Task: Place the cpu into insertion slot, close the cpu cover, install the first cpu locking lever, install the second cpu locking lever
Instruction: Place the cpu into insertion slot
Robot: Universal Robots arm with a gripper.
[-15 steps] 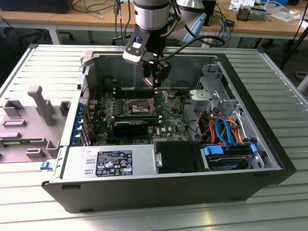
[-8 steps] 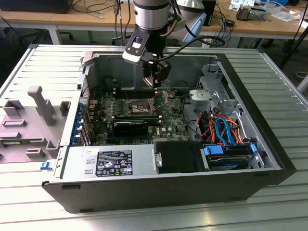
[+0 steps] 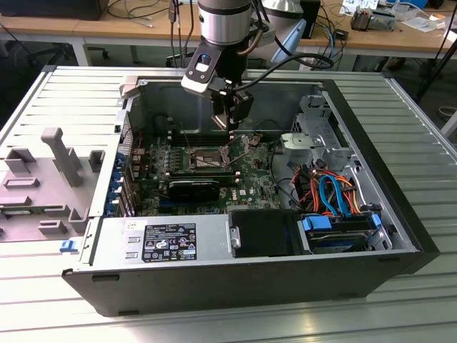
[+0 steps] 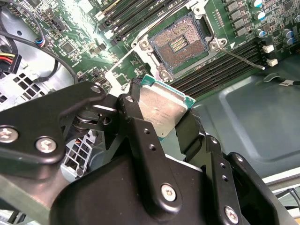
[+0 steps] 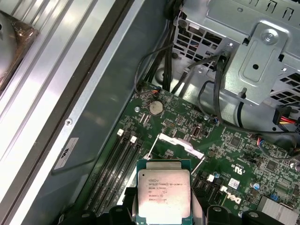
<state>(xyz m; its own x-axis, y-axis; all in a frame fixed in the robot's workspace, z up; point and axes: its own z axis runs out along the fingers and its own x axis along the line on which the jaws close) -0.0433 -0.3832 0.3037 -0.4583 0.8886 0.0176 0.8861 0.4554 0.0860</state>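
My gripper (image 3: pixel 232 123) hangs inside the open computer case, above the motherboard, shut on the cpu. The cpu (image 4: pixel 161 108) is a flat square chip with a dull silver top, pinched at two opposite edges between the black fingers (image 4: pixel 136 117). Its printed top also shows in the first wrist view (image 5: pixel 164 193). The insertion slot (image 4: pixel 180 43) lies open and bare, dark-centred with gold contacts, a little way off from the chip. In the exterior view the insertion slot (image 3: pixel 202 158) sits below and towards that view's left of the gripper. The cpu cover (image 5: pixel 180 143) stands tipped up. A thin locking lever (image 4: pixel 243 58) sticks out beside the socket.
Long black memory slots (image 4: pixel 220 65) flank the socket. A silver power supply (image 3: pixel 164 239) fills the case's near side. A metal drive cage (image 3: pixel 321 143), orange and blue cables (image 3: pixel 332 189) and a drive (image 3: pixel 343 232) crowd the exterior view's right. A grey fixture (image 3: pixel 57 164) stands outside the case.
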